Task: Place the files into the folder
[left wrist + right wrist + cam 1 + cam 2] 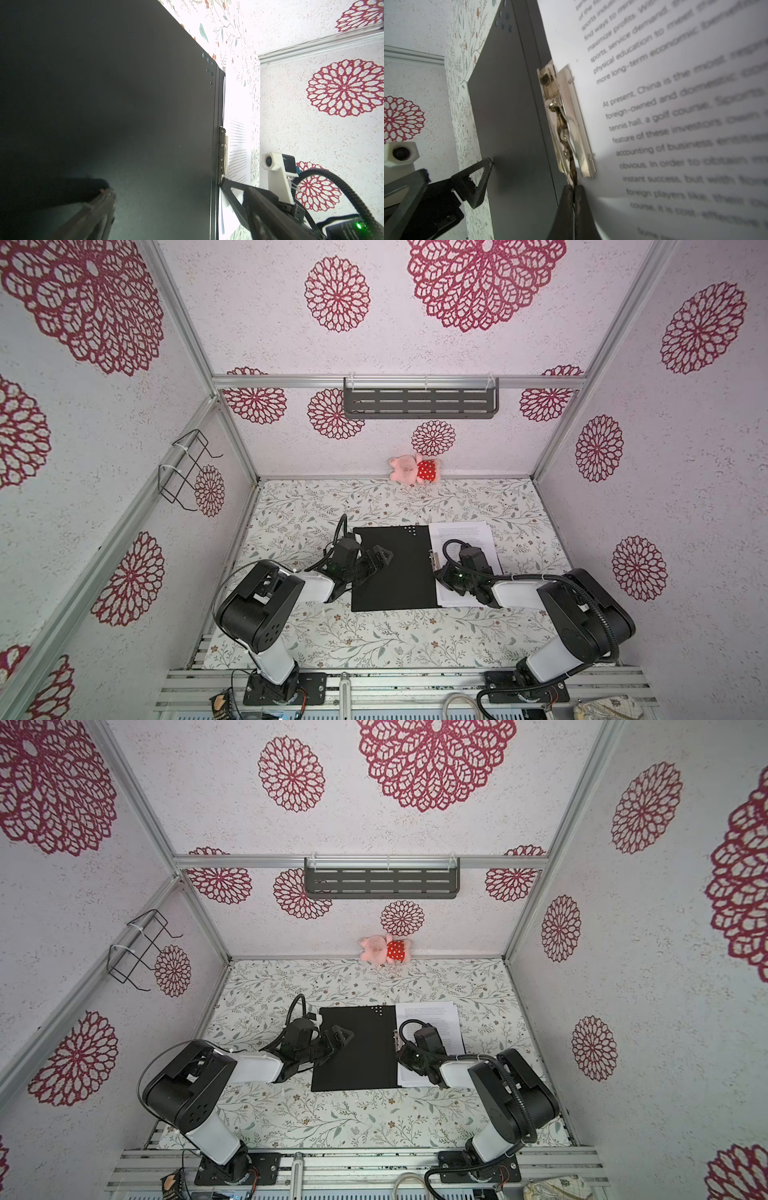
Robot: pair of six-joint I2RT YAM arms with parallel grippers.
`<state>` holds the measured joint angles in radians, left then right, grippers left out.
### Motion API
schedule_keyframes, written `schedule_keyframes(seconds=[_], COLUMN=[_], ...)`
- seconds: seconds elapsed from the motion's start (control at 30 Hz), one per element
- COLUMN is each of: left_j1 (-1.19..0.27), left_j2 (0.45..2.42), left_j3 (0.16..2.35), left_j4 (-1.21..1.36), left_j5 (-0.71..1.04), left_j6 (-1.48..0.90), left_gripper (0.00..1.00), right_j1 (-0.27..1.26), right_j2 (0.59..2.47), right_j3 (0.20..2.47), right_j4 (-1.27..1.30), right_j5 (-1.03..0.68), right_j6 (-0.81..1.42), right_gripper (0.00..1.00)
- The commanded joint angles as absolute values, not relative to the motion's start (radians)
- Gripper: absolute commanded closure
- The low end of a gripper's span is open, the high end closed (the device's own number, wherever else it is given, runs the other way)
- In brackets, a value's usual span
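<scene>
**Item 1, the folder** (395,568). It lies open and flat on the floral table cover (332,635), matte black inside facing up, between my two arms. Thin stiff board, a small cluster of punched dots at its far corner. Its spine runs from my near side away to the far side.

**Item 2, the spine clip** (566,124). Bright metal: a flat plate, a spring and a slim lever, all lying along the spine. The long axis is the same as the spine's.

**Item 3, the files** (465,537). White sheets with dense black print, smooth and limp, resting on the folder's right half. Their left edge sits against the clip. I cannot tell whether the plate clamps them.

**Item 4, my right gripper** (574,188). Fingers are pressed together, with the tips at the near end of the clip's lever. The lever seems to run in between them, but a true pinch cannot be confirmed. This is the nearer arm to the clip, which lies straight ahead of it along the spine.

**Item 5, my left gripper** (376,560). Jaws are spread wide and empty. One triangular finger (483,172) touches the black left flap, well apart from the clip.

**Judgement.** The step in hand is working the lever to seat the sheets.
</scene>
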<state>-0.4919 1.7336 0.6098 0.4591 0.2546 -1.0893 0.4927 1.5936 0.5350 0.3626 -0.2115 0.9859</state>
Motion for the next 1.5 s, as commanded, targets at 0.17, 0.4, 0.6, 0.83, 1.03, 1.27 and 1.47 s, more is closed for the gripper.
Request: schedule_keyframes(seconds=[0.17, 0.4, 0.6, 0.83, 1.03, 1.27, 1.47], left_j1=[-0.472, -0.471, -0.471, -0.470, -0.465, -0.437, -0.382], left_j2=[1.868, 1.877, 1.885, 1.878, 1.808, 1.635, 1.437], left_j3=[0.502, 0.504, 0.502, 0.515, 0.563, 0.712, 0.734], left_j4=[0.096, 0.103, 0.111, 0.101, 0.052, -0.111, -0.313], left_j5=[0.164, 0.161, 0.165, 0.175, 0.212, 0.262, 0.226], left_j6=[-1.105, -1.104, -1.107, -1.097, -1.053, -0.904, -0.825], left_gripper=[0.00, 0.00, 0.00, 0.00, 0.01, 0.01, 0.01], right_j1=[0.506, 0.507, 0.495, 0.486, 0.482, 0.428, 0.246], right_j2=[1.618, 1.580, 1.600, 1.573, 1.485, 1.368, 1.324], right_j3=[0.566, 0.600, 0.605, 0.583, 0.642, 0.758, 0.770], right_j4=[0.031, 0.014, -0.002, 0.040, 0.005, -0.147, -0.279], right_j5=[-0.152, -0.185, -0.178, -0.214, -0.227, -0.197, -0.127], right_j6=[0.961, 0.938, 0.933, 0.913, 0.831, 0.670, 0.544], right_gripper=[1.00, 1.00, 1.00, 0.85, 0.63, 0.27, 0.06])
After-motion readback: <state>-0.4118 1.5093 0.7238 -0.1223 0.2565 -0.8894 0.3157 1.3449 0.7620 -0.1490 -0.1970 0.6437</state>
